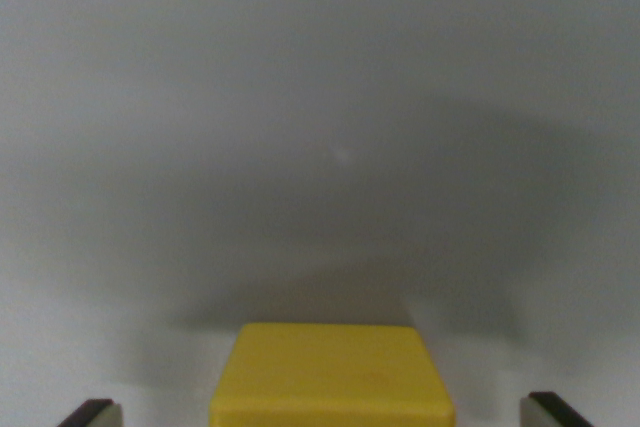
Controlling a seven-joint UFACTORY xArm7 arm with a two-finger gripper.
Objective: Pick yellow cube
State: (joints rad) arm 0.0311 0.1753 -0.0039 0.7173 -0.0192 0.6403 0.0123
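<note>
I saw the yellow cube resting on a grey surface. My gripper was spread wide, its fingertips flanking the cube without touching.

We see very little of the robot from the wrist view: only the two fingertips of the gripper poke up at the bottom edge. The one at the wrist view's left is a dark, nearly black wedge with a paler, beige-grey face on its inner side. Its partner at the wrist view's right mirrors it: a dark slanted edge beside a light greyish pad face. Both are blurred, so we make out no screws, cables or markings.
</note>
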